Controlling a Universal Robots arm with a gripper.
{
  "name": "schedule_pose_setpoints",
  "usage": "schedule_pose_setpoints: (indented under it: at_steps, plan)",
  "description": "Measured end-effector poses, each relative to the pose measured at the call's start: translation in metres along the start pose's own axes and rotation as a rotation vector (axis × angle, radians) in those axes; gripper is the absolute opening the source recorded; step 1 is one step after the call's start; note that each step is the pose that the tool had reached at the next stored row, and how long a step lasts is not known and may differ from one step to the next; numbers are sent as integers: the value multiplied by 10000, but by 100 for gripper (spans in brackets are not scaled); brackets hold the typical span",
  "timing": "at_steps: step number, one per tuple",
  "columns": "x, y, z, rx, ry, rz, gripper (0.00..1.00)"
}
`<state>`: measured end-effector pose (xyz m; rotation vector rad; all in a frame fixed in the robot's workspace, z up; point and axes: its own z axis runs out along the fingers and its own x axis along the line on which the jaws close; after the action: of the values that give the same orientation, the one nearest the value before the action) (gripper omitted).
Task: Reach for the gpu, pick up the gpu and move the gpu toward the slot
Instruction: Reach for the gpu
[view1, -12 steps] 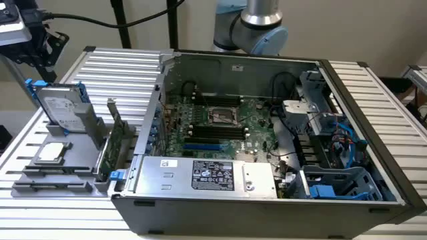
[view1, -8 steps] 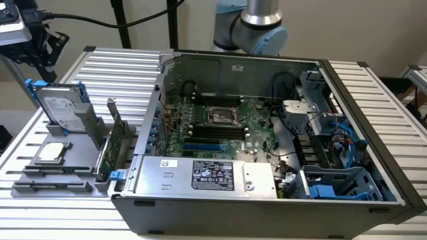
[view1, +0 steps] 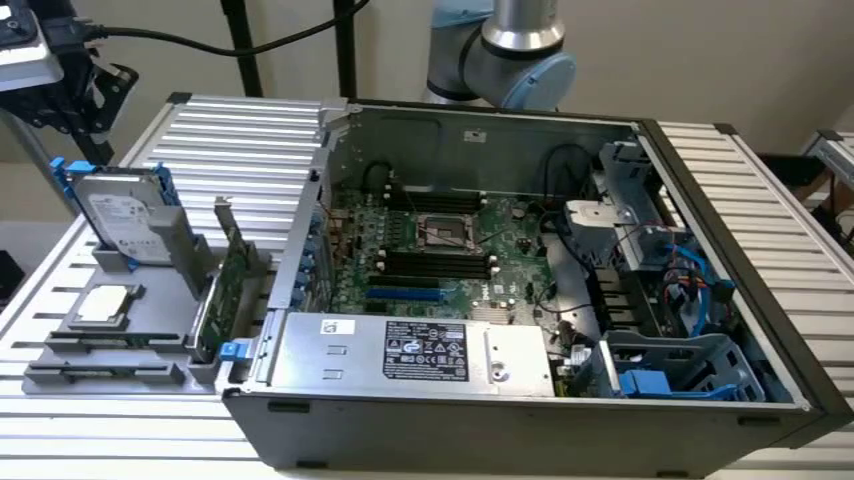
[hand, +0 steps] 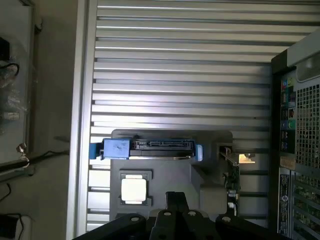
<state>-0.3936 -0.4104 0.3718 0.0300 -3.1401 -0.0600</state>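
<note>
While the pincer (hand: 176, 196) hangs pressed shut and empty above the grey holder (hand: 170, 175), the gpu (view1: 238, 275) stands on edge in that holder, at the exterior view's nine o'clock from the computer case (view1: 534, 420).

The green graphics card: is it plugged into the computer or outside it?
Outside. The gpu stands on edge in the grey holder beside the open computer case.
</note>
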Motion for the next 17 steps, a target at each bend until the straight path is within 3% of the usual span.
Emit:
schedule_pose_setpoints:
  at_steps: [7,17]
  plan:
    - [-39,-24,-2,1,3,0,11]
    - [-397,-203,-8,1,26,1,11]
